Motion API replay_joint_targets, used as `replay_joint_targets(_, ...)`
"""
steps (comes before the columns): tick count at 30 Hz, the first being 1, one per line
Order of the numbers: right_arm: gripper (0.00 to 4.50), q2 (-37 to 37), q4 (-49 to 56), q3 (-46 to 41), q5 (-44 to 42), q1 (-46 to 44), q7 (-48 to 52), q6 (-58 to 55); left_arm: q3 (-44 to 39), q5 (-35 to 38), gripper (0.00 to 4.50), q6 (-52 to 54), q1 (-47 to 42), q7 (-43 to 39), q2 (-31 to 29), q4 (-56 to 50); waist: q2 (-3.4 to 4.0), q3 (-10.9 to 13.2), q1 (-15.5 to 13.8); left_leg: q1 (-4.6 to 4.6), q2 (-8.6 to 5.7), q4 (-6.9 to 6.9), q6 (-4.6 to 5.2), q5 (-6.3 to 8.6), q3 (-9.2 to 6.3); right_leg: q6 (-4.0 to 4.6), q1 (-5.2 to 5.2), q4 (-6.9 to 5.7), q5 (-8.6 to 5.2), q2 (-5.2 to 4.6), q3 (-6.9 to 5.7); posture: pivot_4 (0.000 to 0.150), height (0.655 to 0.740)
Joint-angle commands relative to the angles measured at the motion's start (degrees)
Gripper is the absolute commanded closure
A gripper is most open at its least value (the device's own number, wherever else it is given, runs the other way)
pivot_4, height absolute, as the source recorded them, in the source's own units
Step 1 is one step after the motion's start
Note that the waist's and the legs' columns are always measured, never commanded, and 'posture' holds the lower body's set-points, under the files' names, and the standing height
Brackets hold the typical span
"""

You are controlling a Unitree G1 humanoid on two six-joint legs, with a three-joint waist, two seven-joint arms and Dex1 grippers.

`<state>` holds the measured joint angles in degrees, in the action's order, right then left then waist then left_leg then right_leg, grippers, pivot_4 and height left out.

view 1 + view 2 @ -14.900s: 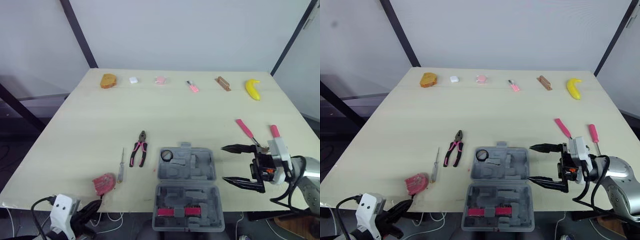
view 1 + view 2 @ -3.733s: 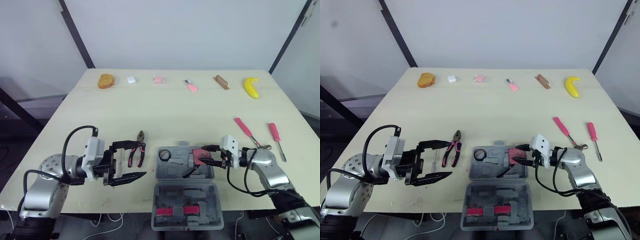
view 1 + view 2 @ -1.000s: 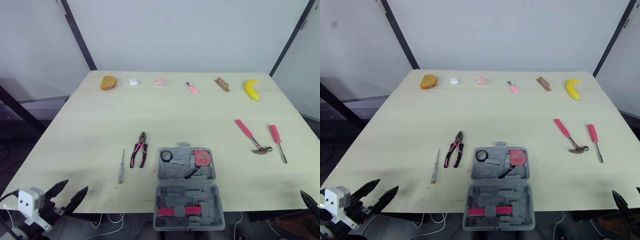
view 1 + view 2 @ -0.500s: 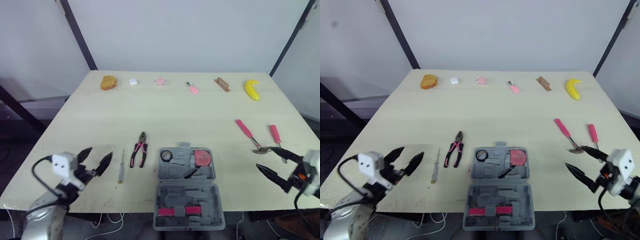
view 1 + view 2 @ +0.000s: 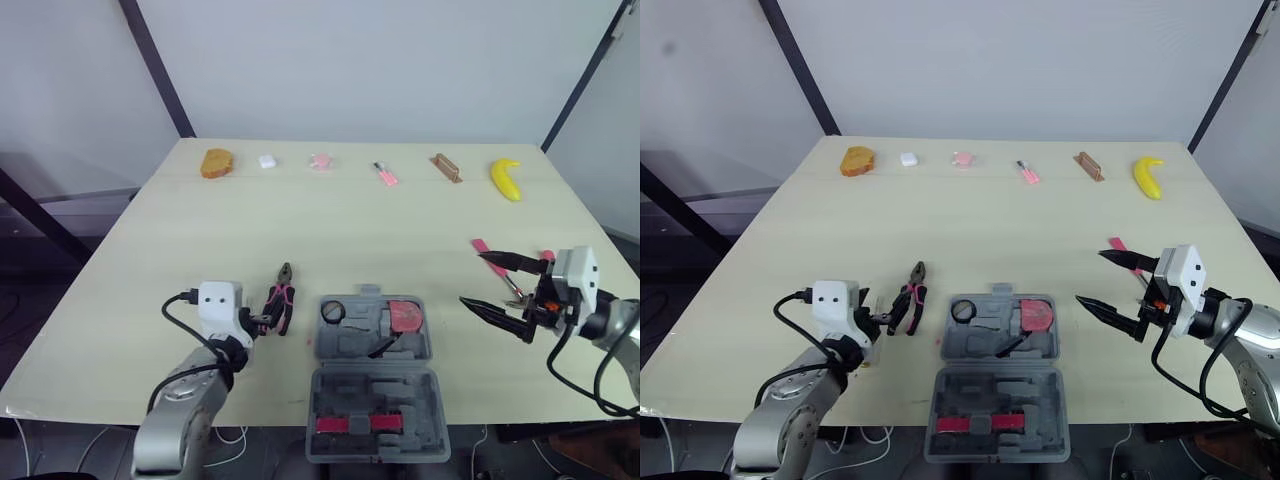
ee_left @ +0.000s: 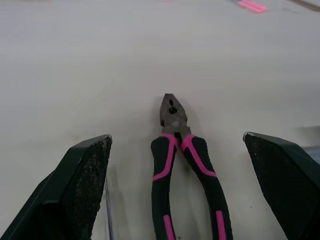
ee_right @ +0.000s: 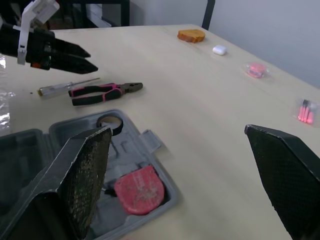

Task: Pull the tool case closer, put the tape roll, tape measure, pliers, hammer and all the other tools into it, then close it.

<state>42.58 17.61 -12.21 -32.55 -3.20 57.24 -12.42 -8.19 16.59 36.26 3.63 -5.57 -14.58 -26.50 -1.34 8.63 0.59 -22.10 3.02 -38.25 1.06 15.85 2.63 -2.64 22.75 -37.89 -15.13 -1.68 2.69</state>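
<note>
Left tool (image 5: 888, 318) hangs spread wide just over the pliers (image 5: 279, 298), one finger to each side of the pink-and-black handles and neither seeming to touch them; it holds nothing. Those pliers lie flat on the bench (image 5: 350, 220), just beside the open tool case (image 5: 345, 400) on the side toward the left edge, with a thin screwdriver (image 7: 55, 88) close alongside. To do this pick well, I judge the fingers should drop squarely over both handles near the pivot, keeping clear of the screwdriver, and close evenly so the pliers do not twist. The case sits at the middle of the front edge, with the tape roll (image 5: 333, 311) and tape measure (image 5: 404, 314) already in its tray. Right tool (image 5: 472, 278) is also spread and empty, hovering near the right edge by the hammer (image 5: 478, 244).
</note>
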Motion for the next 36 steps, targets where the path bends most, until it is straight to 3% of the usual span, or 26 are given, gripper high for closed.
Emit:
replay_joint_targets(1, 0.01, -0.1, 0.8, -0.5, 0.0, -0.3, 0.0, 0.3, 1.5, -1.7, 0.0, 2.3, -1.4, 1.8, 0.4, -2.3, 0.0, 0.0, 0.0, -0.01, 0.0, 0.0, 0.0, 0.0, -0.02, 0.0, 0.0, 0.0, 0.0, 0.01, -0.02, 0.15, 0.74)
replay_joint_targets(8, 0.01, -1.1, 1.8, -0.6, -0.2, -0.2, -1.0, -0.3, 3.1, -4.6, 0.0, 5.8, -6.6, 5.6, 3.3, 4.6, 0.0, 0.0, -0.1, -0.03, -0.02, -0.03, 0.0, 0.0, -0.02, 0.0, 0.0, 0.0, 0.0, 0.0, -0.02, 0.15, 0.74)
replay_joint_targets(19, 0.01, 0.0, 3.5, -1.5, -1.7, 2.1, 2.2, -0.5, 5.0, -6.7, 0.0, 4.9, -14.1, 4.1, 5.3, 17.0, -0.01, 0.0, -0.1, -0.12, -0.07, -0.06, 0.0, -0.01, -0.09, 0.0, 0.01, 0.01, 0.0, -0.01, -0.1, 0.15, 0.74)
replay_joint_targets(29, 0.01, 1.0, 2.9, -1.9, 0.1, 5.5, 4.7, 2.1, 4.2, -6.6, 0.0, 6.1, -16.1, 3.8, 6.7, 19.8, 0.0, 0.0, -0.3, -0.16, -0.14, -0.07, 0.0, -0.01, -0.12, -0.01, 0.01, -0.01, 0.01, -0.05, -0.16, 0.15, 0.74)
replay_joint_targets(32, 0.0, 0.7, 3.2, -1.6, 0.1, 5.5, 4.8, 2.3, 3.6, -6.7, 0.72, 5.8, -16.6, 4.2, 7.0, 20.3, 0.0, 0.0, -0.5, -0.16, -0.2, -0.08, 0.0, -0.01, -0.13, -0.03, 0.01, -0.02, 0.02, -0.07, -0.18, 0.15, 0.74)
replay_joint_targets(35, 0.0, 0.6, 3.0, -1.4, -0.3, 5.5, 5.4, 2.3, 3.5, -7.1, 1.95, 5.4, -16.7, 4.6, 7.3, 20.7, 0.0, 0.0, -0.6, -0.18, -0.23, -0.09, 0.0, -0.01, -0.14, -0.04, 0.01, -0.02, 0.02, -0.1, -0.19, 0.15, 0.74)
replay_joint_targets(36, 0.0, 0.5, 2.9, -1.3, -0.4, 5.6, 5.7, 2.4, 3.5, -7.3, 1.95, 5.3, -16.7, 4.7, 7.4, 20.8, 0.0, 0.0, -0.7, -0.18, -0.25, -0.09, 0.0, -0.01, -0.17, -0.05, 0.01, -0.02, 0.03, -0.12, -0.19, 0.15, 0.74)
